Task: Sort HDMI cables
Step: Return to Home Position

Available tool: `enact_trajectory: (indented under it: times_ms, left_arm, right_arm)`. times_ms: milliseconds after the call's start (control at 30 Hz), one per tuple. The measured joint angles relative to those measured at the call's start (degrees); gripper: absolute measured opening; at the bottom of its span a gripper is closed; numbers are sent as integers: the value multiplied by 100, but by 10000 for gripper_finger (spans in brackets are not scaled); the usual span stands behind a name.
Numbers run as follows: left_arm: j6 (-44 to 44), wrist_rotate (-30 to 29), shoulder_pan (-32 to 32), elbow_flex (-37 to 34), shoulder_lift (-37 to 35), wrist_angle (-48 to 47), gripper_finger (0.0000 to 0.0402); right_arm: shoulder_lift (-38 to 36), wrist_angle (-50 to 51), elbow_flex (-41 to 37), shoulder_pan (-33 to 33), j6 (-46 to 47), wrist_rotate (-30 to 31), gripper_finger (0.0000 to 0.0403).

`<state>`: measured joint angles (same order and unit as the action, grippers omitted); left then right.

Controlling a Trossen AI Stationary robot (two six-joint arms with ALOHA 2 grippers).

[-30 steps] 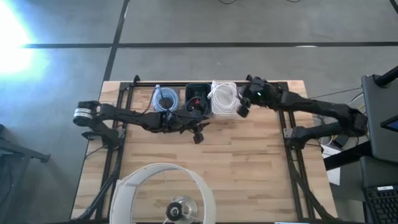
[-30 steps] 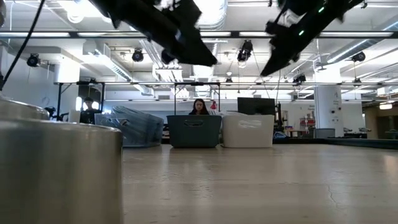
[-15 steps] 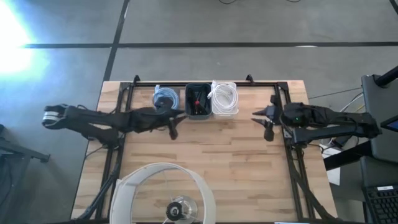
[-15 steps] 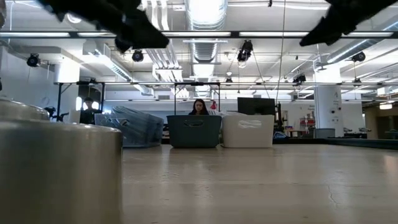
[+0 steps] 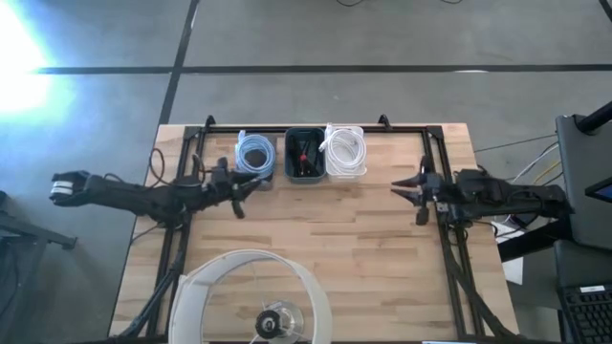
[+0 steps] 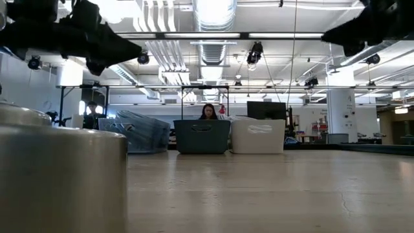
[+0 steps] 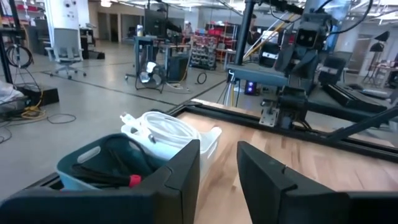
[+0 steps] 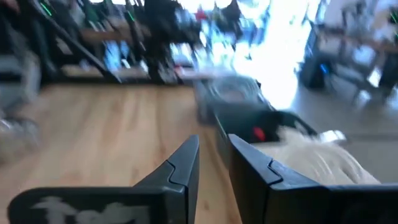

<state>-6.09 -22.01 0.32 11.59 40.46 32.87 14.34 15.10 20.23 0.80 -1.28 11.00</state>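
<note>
Coiled HDMI cables (image 5: 302,153) sit binned — light blue, black, white; my left jaws (image 5: 237,196) and right jaws (image 5: 413,191) stand slightly apart — empty.

Three bins (image 6: 202,136) stand across the table (image 6: 272,194).

Light blue cables (image 5: 254,153); black cables (image 5: 304,156), red tips; white cables (image 5: 344,148); pale wood table (image 5: 335,239).
</note>
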Motion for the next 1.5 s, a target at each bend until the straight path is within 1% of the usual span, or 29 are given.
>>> enact_trajectory:
  times_ms: [67, 167, 233, 467, 533, 600, 767, 900, 1167, 1367, 1500]
  left_arm:
    - [0, -1, 0, -123, -138, 2, 110]
    - [6, -3, 0, -282, -301, 11, 110]
    - [81, -22, 4, -390, -405, 100, 110]
    - [259, -43, 4, -1005, -661, 1199, 110]
    - [305, -54, 4, -1107, -706, 1317, 110]
    - [306, -60, 4, -1099, -740, 1174, 110]
    - [378, -58, 4, -1107, -740, 1211, 110]
    - [442, -58, 7, -1108, -730, 1179, 110]
    - [223, -58, 7, -1112, -727, 580, 110]
    - [160, -58, 7, -1114, -712, 252, 110]
    - [110, -58, 7, -1114, -701, -128, 110]
  right_arm:
    - [-247, -331, -152, 0, 4, -207, 72]
    - [-564, -595, -370, 0, 248, -229, 69]
    - [-770, -748, -570, -2, 243, -222, 68]
    - [-1392, -1415, -1312, -2, 223, -218, 76]
    - [-1435, -1641, -1473, -2, 145, -214, 79]
    - [-1420, -1832, -1592, -3, 96, -214, 82]
    - [-1418, -2254, -1971, -4, 85, -216, 84]
    - [-1428, -2148, -1974, -4, 104, -212, 76]
    - [-1379, -2123, -1974, -4, -190, -208, 66]
    - [-1381, -2083, -1974, -4, -214, -207, 71]
    - [-1381, -2083, -1974, -4, -214, -206, 78]
